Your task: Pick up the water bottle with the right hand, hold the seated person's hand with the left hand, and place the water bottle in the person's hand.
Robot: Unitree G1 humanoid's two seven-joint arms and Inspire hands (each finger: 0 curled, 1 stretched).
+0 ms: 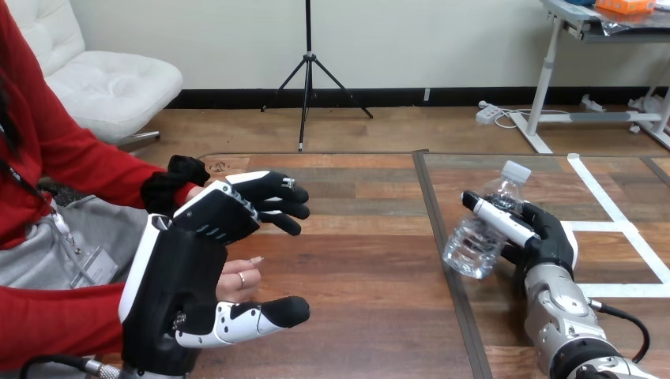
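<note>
Gripping the clear water bottle (480,237) with fingers curled round its body, the right hand (547,237) held it tilted over the wooden table (371,276) at the right, while the left hand (180,268) had its fingers straight, apart from the thumb, with the person's hand (237,278) lying behind its palm

- This is looking like a robot-testing lab.
- White tape (632,290) is marking off zones on the wooden tabletop (363,260).
- A silver robot arm (557,304) is working at it beside a seated person (71,150).
</note>
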